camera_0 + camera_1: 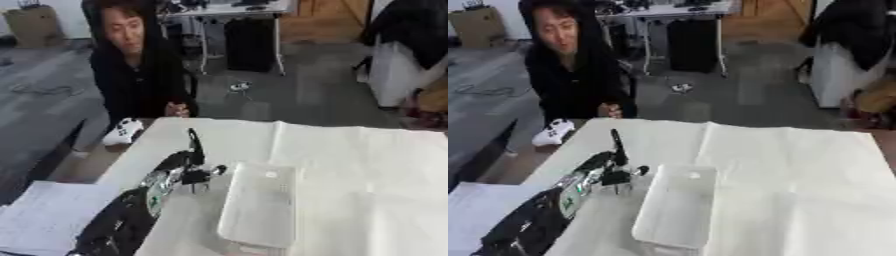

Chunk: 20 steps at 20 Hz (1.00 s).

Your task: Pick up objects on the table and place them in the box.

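Observation:
A translucent white box [259,205] lies on the white table cloth, left of the middle and near the front edge. My left hand [185,162] sits just left of the box's far corner, with one finger pointing straight up and another stretched out right towards the box. I cannot make out anything between its fingers. The left arm [122,225] comes in from the lower left, black with a silver wrist. My right hand shows in neither view. No loose object shows on the cloth.
The white cloth [367,170] covers the table out to the right. A sheet of white paper [44,220] lies at the lower left beside the arm. A person in black sits at the table's far left corner, a hand near the table edge.

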Available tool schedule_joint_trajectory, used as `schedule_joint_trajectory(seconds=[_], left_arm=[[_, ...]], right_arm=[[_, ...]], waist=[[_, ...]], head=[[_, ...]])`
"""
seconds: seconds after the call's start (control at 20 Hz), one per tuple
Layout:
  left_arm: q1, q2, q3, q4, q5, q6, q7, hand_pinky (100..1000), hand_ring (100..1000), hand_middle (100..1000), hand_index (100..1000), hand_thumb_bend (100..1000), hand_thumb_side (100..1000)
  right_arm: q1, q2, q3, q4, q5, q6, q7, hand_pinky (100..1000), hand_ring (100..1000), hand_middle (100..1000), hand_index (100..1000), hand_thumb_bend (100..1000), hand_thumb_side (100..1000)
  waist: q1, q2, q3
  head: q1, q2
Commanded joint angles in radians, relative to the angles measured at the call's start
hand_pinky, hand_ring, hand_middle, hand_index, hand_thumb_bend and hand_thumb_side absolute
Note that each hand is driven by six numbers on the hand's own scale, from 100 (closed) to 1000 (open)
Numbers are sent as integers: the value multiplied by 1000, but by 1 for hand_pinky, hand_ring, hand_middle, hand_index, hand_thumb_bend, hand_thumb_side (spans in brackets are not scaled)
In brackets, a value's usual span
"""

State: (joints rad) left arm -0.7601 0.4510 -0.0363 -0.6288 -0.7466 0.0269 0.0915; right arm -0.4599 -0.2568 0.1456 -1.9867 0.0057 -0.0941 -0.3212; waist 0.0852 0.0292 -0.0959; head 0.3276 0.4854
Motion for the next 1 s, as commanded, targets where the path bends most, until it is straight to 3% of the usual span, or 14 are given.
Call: schedule_joint_trajectory(seconds=[0.05, 0.1, 0.15, 0.35, 0.55, 1.0], left_arm=[[-21, 20, 16, -14, 9, 5, 94, 198, 149, 260, 482, 171, 1000], [-20, 19, 16, -13, 13, 3, 128, 242, 186, 305, 526, 168, 1000], [-19, 18, 16, -11, 17, -1, 159, 100, 100, 100, 357, 213, 1000], [-19, 20, 13, -11, 8, -24, 278, 100, 100, 100, 269, 225, 965], [-20, 26, 13, -14, 18, -64, 350, 100, 100, 100, 247, 222, 931], [-30, 64, -14, -79, 74, -117, 364, 100, 100, 100, 243, 217, 922]], right_arm=[[-21, -4, -2, -13, -3, -2, 2, 375, 386, 478, 916, 424, 1000], [-22, -4, -2, -13, -3, -2, 2, 375, 386, 478, 916, 424, 1000], [-22, -4, -2, -13, -3, -2, 2, 375, 386, 478, 915, 425, 1000], [-21, -5, -2, -13, -3, -1, 3, 375, 386, 478, 915, 426, 1000], [-20, -7, -1, -13, -3, -1, 4, 375, 386, 478, 915, 425, 1000], [-12, -13, -1, -13, -2, 2, 4, 374, 385, 478, 915, 426, 1000]], waist=[[-3, -9, 1], [-4, -9, 1], [-4, -9, 1], [-4, -9, 2], [-4, -10, 5], [0, -17, 13]], head=[[12, -20], [12, -22], [11, -24], [12, -28], [12, -24], [-5, -13]])
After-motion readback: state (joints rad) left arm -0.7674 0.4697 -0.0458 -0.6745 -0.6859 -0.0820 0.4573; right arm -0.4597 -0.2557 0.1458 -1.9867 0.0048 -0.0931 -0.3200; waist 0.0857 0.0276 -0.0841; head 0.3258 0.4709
